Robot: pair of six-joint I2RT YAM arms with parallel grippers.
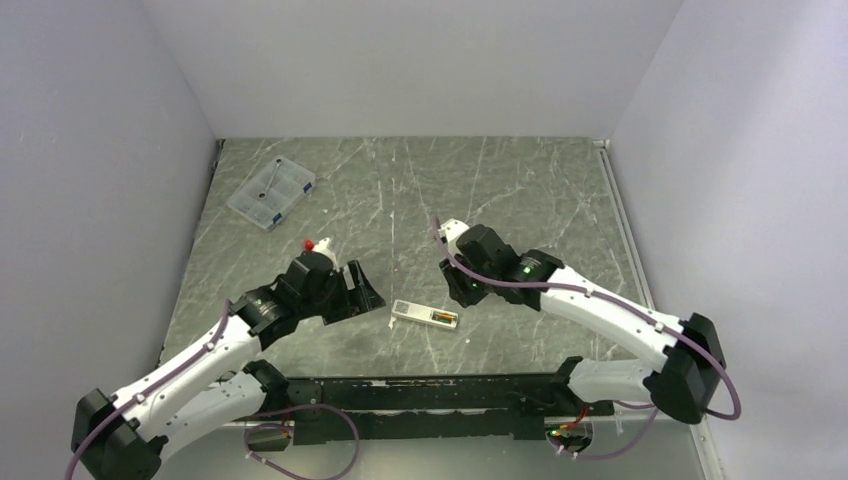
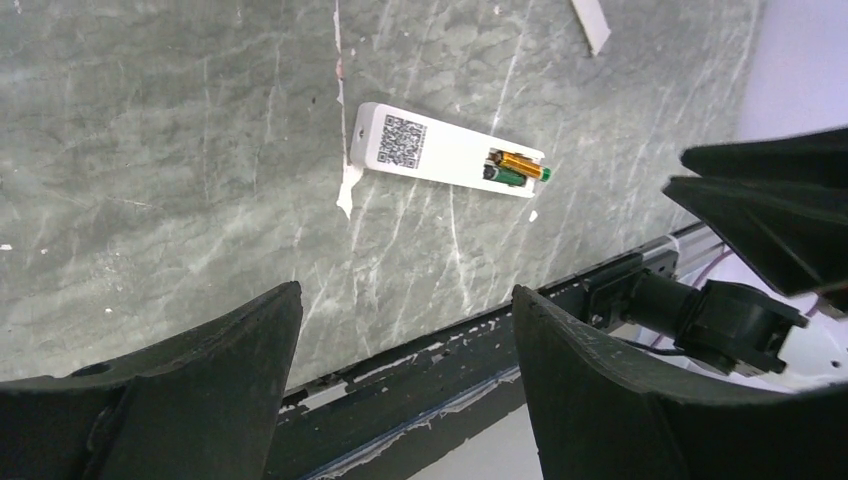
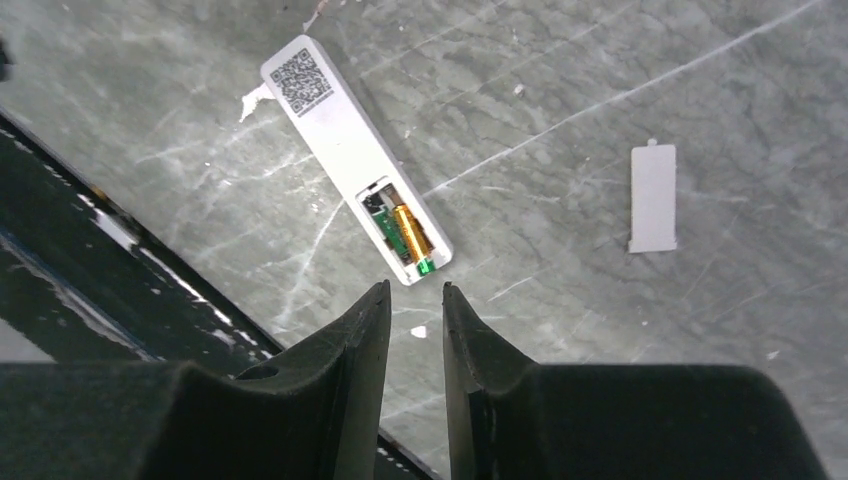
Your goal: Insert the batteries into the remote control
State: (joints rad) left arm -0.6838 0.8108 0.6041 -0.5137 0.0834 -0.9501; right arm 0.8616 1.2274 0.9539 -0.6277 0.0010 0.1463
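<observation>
Clear compartment box (image 1: 270, 192), white cover piece (image 3: 653, 196), marbled table (image 1: 500, 190)

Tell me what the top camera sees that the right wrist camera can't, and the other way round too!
Only the top camera: the clear compartment box far back on the left, plus the whole left arm and right arm. Only the right wrist camera: the flat white cover lying apart from the remote control, and the QR code on its back. Both: the remote control on the table, with the batteries in its open compartment.
</observation>
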